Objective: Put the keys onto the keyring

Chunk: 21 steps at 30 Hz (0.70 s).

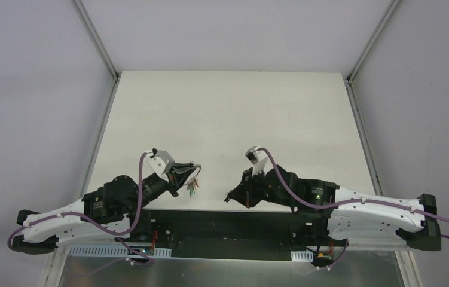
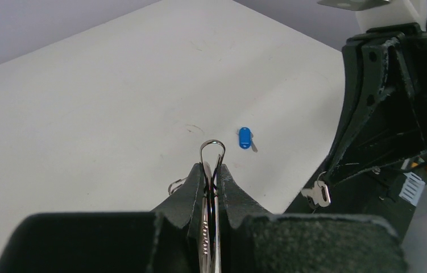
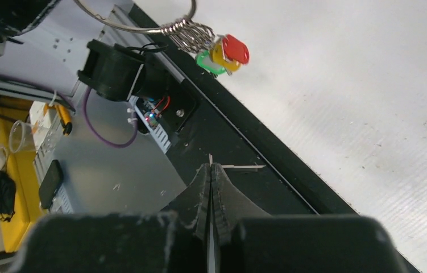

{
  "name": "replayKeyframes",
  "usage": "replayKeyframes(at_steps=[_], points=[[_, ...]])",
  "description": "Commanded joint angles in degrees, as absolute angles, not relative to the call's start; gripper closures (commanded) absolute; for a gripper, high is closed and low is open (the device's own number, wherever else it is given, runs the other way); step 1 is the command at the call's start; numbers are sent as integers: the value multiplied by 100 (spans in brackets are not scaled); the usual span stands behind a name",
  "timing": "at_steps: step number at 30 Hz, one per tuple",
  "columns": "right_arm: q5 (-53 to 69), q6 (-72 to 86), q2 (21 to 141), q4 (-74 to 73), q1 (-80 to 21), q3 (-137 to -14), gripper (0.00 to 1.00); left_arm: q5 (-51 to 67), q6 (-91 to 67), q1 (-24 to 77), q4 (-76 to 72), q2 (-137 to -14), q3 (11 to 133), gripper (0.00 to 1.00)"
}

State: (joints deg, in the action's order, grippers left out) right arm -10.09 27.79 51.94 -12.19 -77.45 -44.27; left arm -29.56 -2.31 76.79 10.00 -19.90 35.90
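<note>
The white surface [image 1: 228, 119] carries both arms at its near edge, their tips facing each other and a little apart. The left claw [image 2: 212, 173] is pressed together on the wire keyring [image 2: 213, 142], whose loop stands up out of the fingers; red, yellow and green keys [image 3: 222, 54] hang bunched from the ring. The right claw [image 3: 211, 170] is clamped on a silver key [image 2: 320, 193], held off the surface at its tip. A blue-capped key [image 2: 245, 137] lies alone on the surface under the right claw, its blade too small to make out.
</note>
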Motion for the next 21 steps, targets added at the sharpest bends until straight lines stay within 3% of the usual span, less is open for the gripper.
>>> replayKeyframes(at_steps=[1,9,21], points=[[-425,2609,4984,-658,-7792,-4433,100,-2085,9,7664,608,-2074,3859,100],[419,3285,4884,968,-7796,-4110,100,-1281,308,7668,223,-2018,3821,100],[353,4160,5183,2619,-7795,-3907,100,-645,471,7664,-202,-2012,3779,100]])
